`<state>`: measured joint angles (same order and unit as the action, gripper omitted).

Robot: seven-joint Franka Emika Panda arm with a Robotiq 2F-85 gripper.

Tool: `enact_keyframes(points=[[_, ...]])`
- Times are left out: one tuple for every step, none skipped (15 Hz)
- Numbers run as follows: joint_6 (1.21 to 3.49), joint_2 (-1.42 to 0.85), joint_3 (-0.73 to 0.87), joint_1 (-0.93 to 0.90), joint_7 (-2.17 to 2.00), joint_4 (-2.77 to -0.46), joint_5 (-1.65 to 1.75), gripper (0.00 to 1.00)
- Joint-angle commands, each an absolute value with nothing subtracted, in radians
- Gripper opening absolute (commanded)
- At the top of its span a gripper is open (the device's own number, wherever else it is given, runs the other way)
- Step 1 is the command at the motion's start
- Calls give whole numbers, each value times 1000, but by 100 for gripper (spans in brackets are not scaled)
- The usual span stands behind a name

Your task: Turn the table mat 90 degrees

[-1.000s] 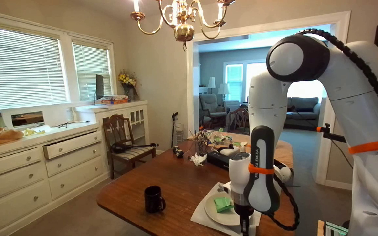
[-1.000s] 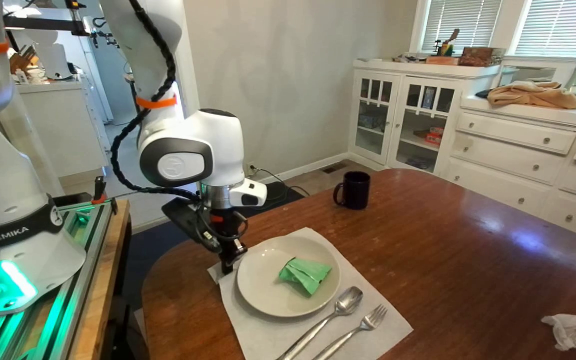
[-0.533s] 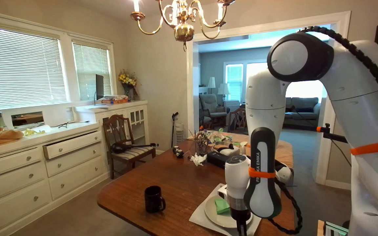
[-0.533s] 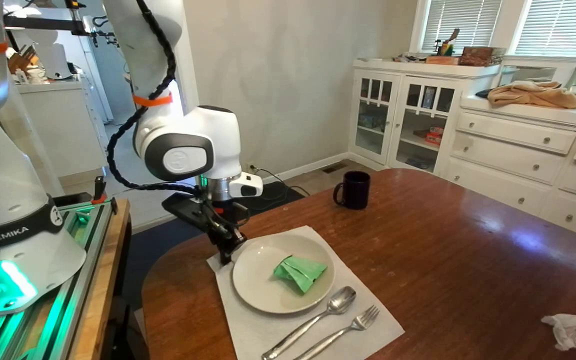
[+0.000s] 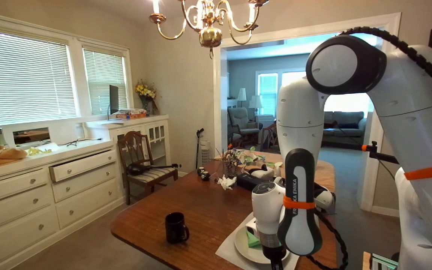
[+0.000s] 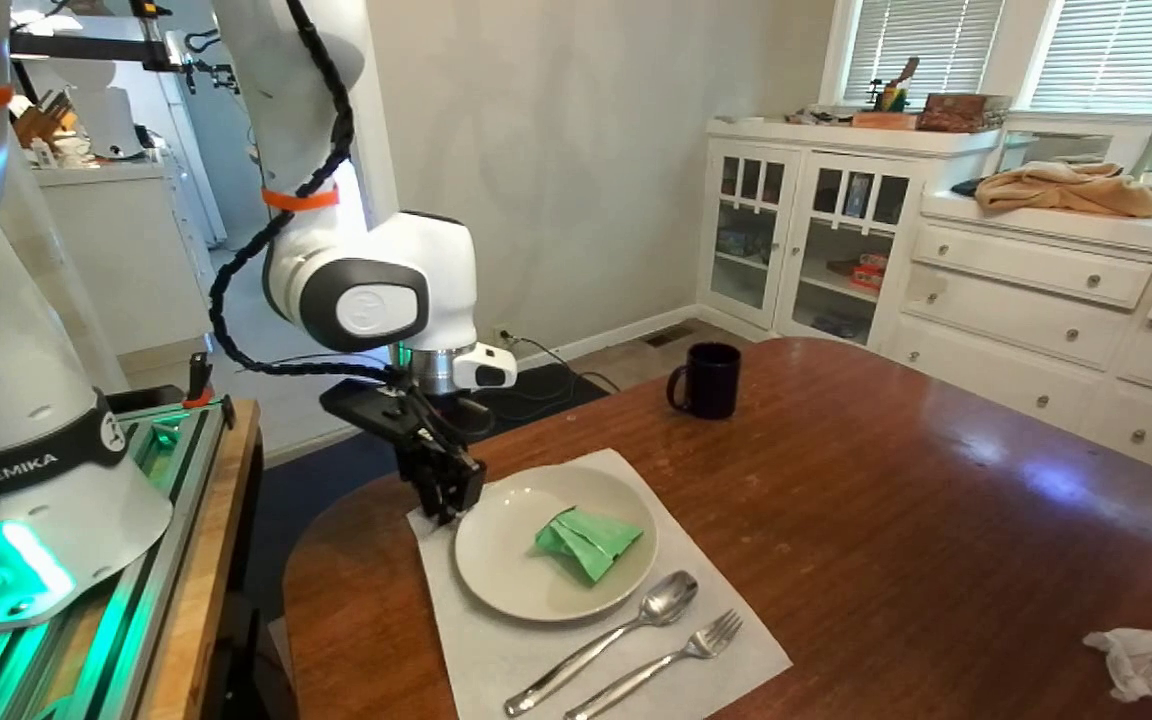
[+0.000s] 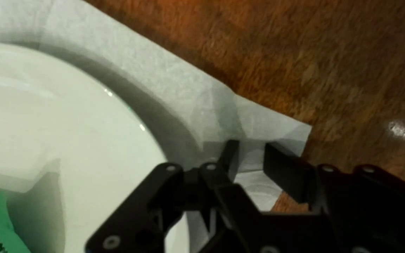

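The table mat (image 6: 486, 655) is plain pale grey-white, the plate (image 6: 501, 570) creamy white, the packet (image 6: 588, 542) mint green, the spoon (image 6: 596, 650) and fork (image 6: 651, 672) silver. The mug (image 6: 714, 380) is solid black, the tabletop (image 6: 886, 500) reddish brown with streaky grain. The gripper (image 7: 251, 154) is black; the arm (image 5: 300, 123) is white with black trim (image 5: 373, 71) and orange bands (image 5: 299, 203). The chair seat (image 5: 152, 182) is striped light and dark

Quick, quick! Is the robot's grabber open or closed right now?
Gripper: open partway, with the table mat showing between its fingertips; no clear grip visible.
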<state>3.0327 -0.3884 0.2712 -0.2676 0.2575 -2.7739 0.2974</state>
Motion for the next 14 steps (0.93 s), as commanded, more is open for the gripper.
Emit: enact_keyframes(points=[[2877,-345,254,-245,199,-2768,310,62],[2811,-300,219,-191,215,-2762,293,70],[2760,-275,197,-157,221,-2754,280,77],[2692,-238,175,-112,238,-2745,258,84],[2647,-199,162,-82,241,-2755,245,93],[2619,-113,175,-57,232,-2825,260,99],[2548,-126,153,-15,259,-2757,221,100],[2500,-95,154,20,277,-2745,195,100],[2455,-52,163,52,294,-2743,173,100],[2427,4,178,87,321,-2763,151,100],[2408,97,201,117,313,-2832,154,100],[2336,98,217,148,342,-2771,123,100],[2296,127,241,179,351,-2746,113,100],[2255,181,263,206,348,-2744,122,100]])
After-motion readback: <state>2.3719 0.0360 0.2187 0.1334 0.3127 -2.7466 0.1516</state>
